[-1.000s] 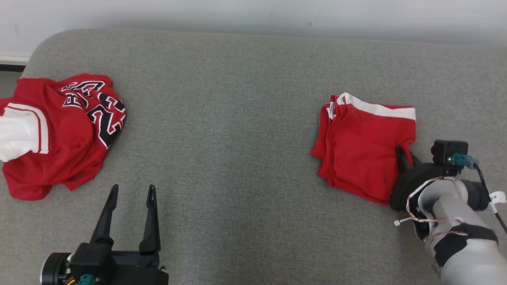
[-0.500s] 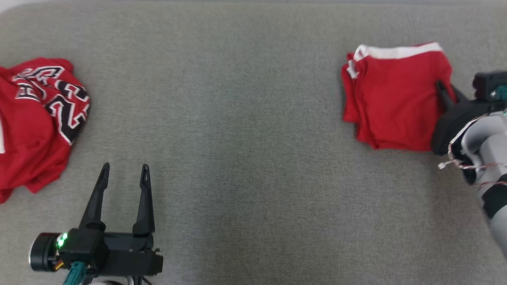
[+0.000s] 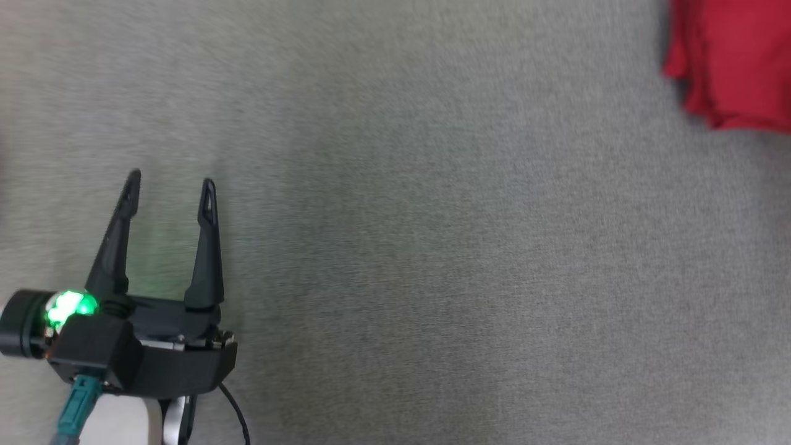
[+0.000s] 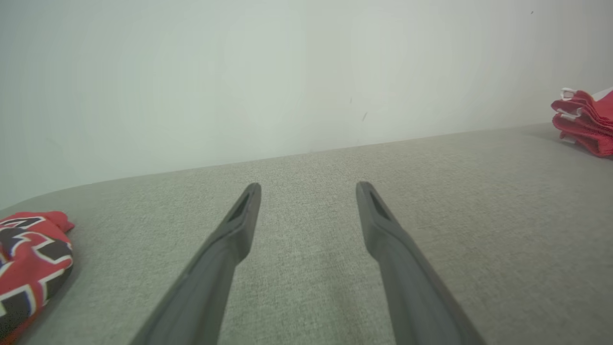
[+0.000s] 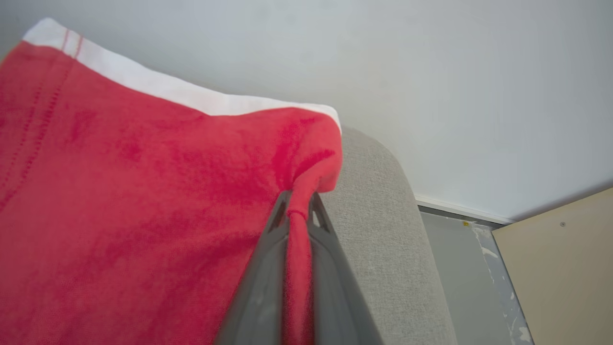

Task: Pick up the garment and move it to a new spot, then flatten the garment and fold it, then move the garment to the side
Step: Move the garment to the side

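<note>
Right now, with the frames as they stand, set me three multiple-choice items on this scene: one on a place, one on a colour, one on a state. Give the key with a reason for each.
1. In the head view, where is the folded red garment?
A) lower left
B) upper right
C) centre

2. In the right wrist view, what colour is the band along that garment's edge?
A) black
B) green
C) white

3. How does the right gripper stand?
A) shut on the folded red garment
B) wide open in the air
C) shut on nothing

Key:
1 B, the red cloth lies at that view's upper right corner.
2 C, a white strip runs along the top of the red cloth.
3 A, its fingers pinch a fold of the cloth between them.
</note>
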Robot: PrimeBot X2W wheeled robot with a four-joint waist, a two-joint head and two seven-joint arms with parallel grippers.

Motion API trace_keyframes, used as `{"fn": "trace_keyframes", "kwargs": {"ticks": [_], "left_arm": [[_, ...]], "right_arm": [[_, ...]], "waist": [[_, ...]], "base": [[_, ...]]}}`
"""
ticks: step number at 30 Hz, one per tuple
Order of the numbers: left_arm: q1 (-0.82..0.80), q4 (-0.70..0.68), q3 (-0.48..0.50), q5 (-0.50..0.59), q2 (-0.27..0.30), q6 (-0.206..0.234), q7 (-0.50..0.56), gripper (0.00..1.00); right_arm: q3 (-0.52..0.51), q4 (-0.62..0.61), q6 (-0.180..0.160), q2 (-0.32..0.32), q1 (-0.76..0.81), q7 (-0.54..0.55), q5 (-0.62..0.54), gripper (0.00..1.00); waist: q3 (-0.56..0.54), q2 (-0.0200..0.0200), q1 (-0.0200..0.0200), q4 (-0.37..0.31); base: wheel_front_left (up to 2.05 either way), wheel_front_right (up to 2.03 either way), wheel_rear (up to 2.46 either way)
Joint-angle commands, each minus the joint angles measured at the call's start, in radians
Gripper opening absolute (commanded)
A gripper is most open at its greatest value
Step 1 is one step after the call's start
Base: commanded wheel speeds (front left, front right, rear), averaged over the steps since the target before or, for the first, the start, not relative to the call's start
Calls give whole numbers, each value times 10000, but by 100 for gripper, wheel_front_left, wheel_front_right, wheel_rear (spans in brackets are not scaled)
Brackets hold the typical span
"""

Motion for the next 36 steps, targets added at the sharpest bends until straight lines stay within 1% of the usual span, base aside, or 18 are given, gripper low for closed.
{"fn": "trace_keyframes", "kwargs": {"ticks": [1, 4, 5, 7, 11, 18, 23, 24, 25, 31, 36], "left_arm": [[-228, -113, -19, -12, 132, -2, -33, 100], [-416, -382, -56, 61, 167, -3, -35, 100], [-416, -382, -56, 61, 167, -3, -35, 100], [-473, -549, -62, 144, 164, 35, -35, 100], [-470, -699, -115, 228, 181, 47, -32, 100], [-426, -761, -110, 268, 259, 64, 14, 100], [-364, -823, -63, 279, 263, 139, 18, 100], [-362, -826, -60, 271, 254, 147, 19, 100], [-357, -828, -58, 268, 250, 148, 25, 100], [-460, -714, -55, 204, 204, 188, 27, 100], [-311, -667, -2, 118, 91, 243, 24, 100]], "right_arm": [[8, -21, -26, -252, -240, 4, 173, 0], [140, -136, -26, -682, -541, -3, 311, 0], [140, -136, -26, -682, -541, -3, 311, 0], [228, -152, -26, -1001, -739, 6, 339, 0], [407, -119, -26, -1381, -1149, -39, 344, 0], [780, 201, -26, -1682, -1936, -62, -80, 0], [850, 573, -26, -1712, -2324, -50, -183, 0], [848, 607, -26, -1706, -2390, -138, -204, 37], [849, 656, -26, -1698, -2435, -186, -230, 100], [868, 845, -26, -1705, -2763, -595, -423, 100], [609, 734, -26, -1340, -2754, -1157, -5, 100]], "waist": [[985, -2, -2, -762], [1368, -2, -2, -861], [1368, -2, -2, -861], [1570, -2, -2, -903], [1817, -2, -2, -949], [1963, -2, -2, -889], [2042, -2, -2, -881], [2058, -2, -2, -882], [2072, -2, -2, -888], [2015, -2, -2, -875], [1510, -2, -2, -774]], "base": [[0, 0, 0], [0, 0, 0], [0, 0, 0], [0, 0, 0], [0, 0, 0], [0, 0, 0], [0, 0, 0], [0, 0, 0], [0, 0, 0], [0, 0, 0], [0, 0, 0]]}}
